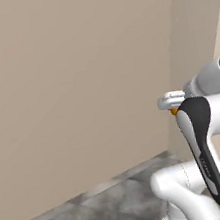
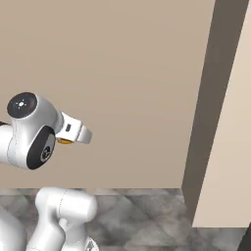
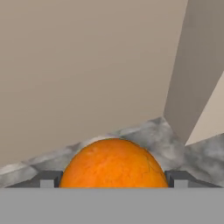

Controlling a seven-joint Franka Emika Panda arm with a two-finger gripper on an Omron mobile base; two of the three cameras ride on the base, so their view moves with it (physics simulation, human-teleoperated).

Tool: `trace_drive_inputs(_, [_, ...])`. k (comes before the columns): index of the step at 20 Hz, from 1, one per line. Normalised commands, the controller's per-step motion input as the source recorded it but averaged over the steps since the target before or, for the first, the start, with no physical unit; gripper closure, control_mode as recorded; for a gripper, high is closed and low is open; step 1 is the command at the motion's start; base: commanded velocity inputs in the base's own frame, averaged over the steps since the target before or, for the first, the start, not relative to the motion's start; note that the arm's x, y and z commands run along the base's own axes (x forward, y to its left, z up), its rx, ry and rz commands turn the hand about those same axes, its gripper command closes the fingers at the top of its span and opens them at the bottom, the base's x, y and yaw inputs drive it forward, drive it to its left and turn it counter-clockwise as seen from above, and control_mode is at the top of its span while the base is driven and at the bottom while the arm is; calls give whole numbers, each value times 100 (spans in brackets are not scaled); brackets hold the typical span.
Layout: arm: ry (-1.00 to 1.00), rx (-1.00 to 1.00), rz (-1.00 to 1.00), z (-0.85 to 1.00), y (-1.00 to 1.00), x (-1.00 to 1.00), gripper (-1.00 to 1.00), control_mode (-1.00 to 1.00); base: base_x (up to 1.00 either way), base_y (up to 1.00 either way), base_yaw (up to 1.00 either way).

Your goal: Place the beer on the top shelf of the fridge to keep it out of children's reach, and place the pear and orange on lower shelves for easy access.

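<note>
The orange (image 3: pixel 113 164) is round and bright, and it sits between the two dark fingertips of my gripper (image 3: pixel 113 179), which is shut on it. In the left base view the white hand (image 1: pixel 171 100) is held up in the air beside a beige wall, with a sliver of the orange (image 1: pixel 173 112) showing under it. The right base view has the same hand (image 2: pixel 73 132) pointing right, the orange (image 2: pixel 63 141) peeking out below it. The fridge, its shelves, the beer and the pear are out of view.
A plain beige wall (image 2: pixel 108 73) stands close in front. A darker brown-grey vertical panel (image 2: pixel 215 88) rises at the right, with a lighter beige face (image 2: pixel 235 162) beyond it. Grey marbled floor (image 1: pixel 98 210) runs along the wall's foot.
</note>
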Motion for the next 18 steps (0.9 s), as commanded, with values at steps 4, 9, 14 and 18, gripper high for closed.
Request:
trace_drive_inputs(4, [0, 0, 0, 0, 0, 0, 100, 100, 72, 4, -59])
trace_drive_inputs(9, [0, 0, 0, 0, 0, 0, 100, 100, 60, 0, -66])
trace_drive_inputs(14, [0, 0, 0, 0, 0, 0, 100, 100, 51, 0, -68])
trace_drive_inputs(18, [0, 0, 0, 0, 0, 0, 100, 100, 46, 0, -65])
